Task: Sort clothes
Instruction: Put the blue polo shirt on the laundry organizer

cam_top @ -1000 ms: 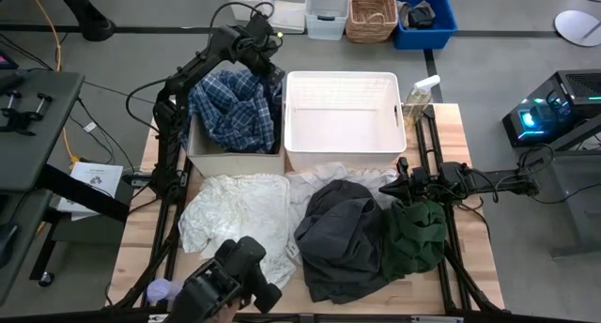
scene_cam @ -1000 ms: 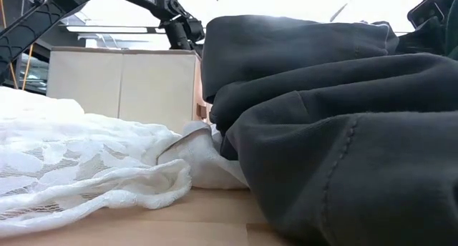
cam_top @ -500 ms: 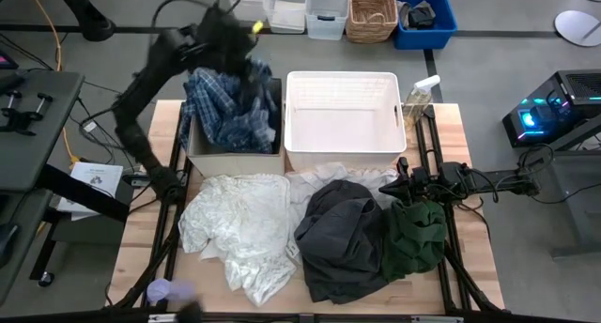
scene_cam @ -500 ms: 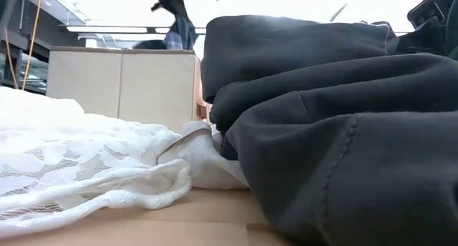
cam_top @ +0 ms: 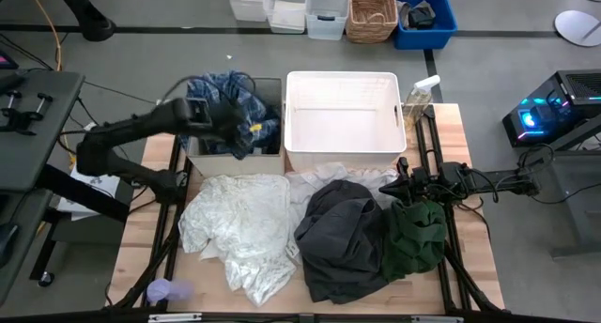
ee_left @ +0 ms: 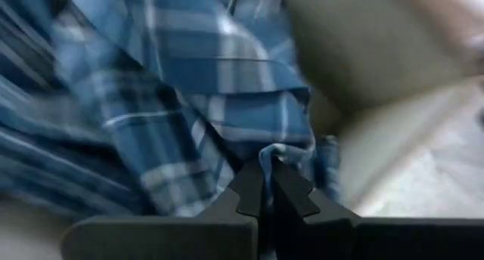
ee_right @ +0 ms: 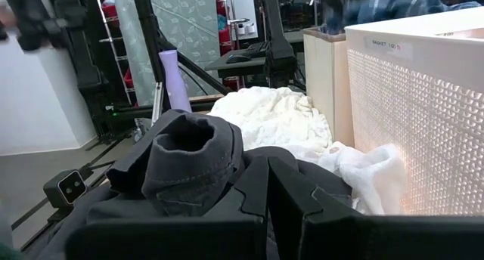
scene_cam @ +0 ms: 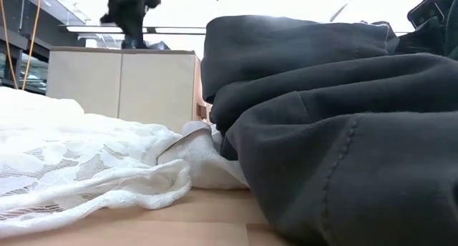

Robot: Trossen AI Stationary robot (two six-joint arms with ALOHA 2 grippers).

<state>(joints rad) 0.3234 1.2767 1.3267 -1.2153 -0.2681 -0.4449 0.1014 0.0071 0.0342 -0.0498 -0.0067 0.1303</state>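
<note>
A blue-and-white plaid shirt (cam_top: 228, 102) lies bunched inside the beige fabric box (cam_top: 218, 158) at the far left of the wooden surface (cam_top: 150, 229), a fold of it pinched between the clenched fingers of the left gripper (ee_left: 268, 186), which sits right over the box. In the left wrist view the cloth spreads away from the fingertips with the box's beige wall (ee_left: 378, 56) close beside it. Just right of the box stands the white plastic basket (cam_top: 343, 154), nothing showing inside. In front of both, 3 heaps lie side by side and touching: a white lace garment (cam_top: 239, 224) nearest the left arm, a dark grey piece (cam_top: 338, 234) in the middle, a dark green piece (cam_top: 418, 234) at the right. The right gripper (cam_top: 406, 186) rests at the green piece's far edge, fingers closed on nothing visible, plainly the nearer arm for the dark heaps; the shirt looks ready for release
</note>
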